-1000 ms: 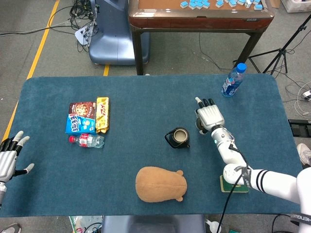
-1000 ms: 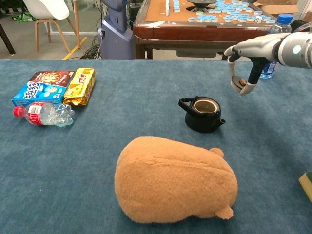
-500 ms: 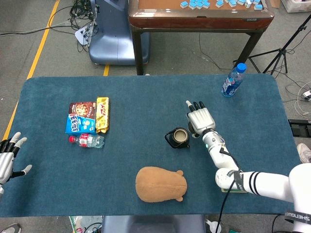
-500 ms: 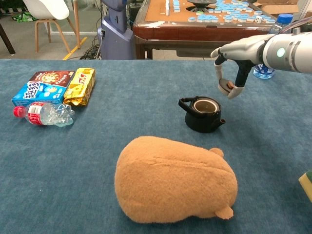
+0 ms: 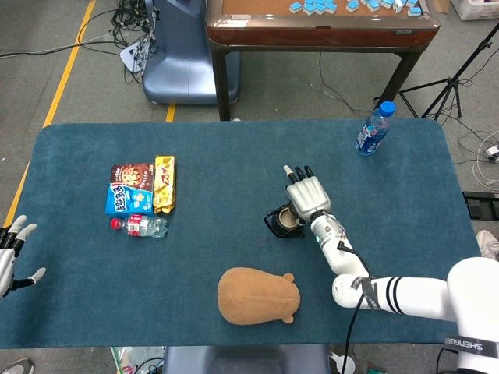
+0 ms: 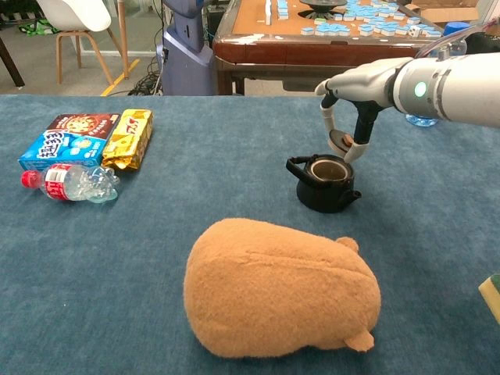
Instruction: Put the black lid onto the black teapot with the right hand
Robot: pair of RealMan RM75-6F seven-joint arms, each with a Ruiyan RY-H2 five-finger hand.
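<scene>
We are holding the lid [image 6: 341, 142] pinched between the fingers and thumb of our right hand [image 6: 346, 109], just above the open mouth of the teapot [image 6: 326, 183]. The lid is tilting on edge rather than lying flat, and it is sitting a little toward the far-right side of the opening. From the head view our right hand [image 5: 306, 195] is covering part of the teapot [image 5: 282, 222], so we are not seeing the lid there.

Our left hand [image 5: 12, 248] is hovering above the near-left table edge with its fingers spread, holding nothing.

We are judging 2 risks here. If we are letting go while the lid is tilted, it could catch on the rim, sit crooked or roll off onto the table [image 6: 195, 172]. If we are lowering off-centre, our fingers could knock the handle side and shove the light pot toward the plush toy [image 6: 281, 289].
</scene>
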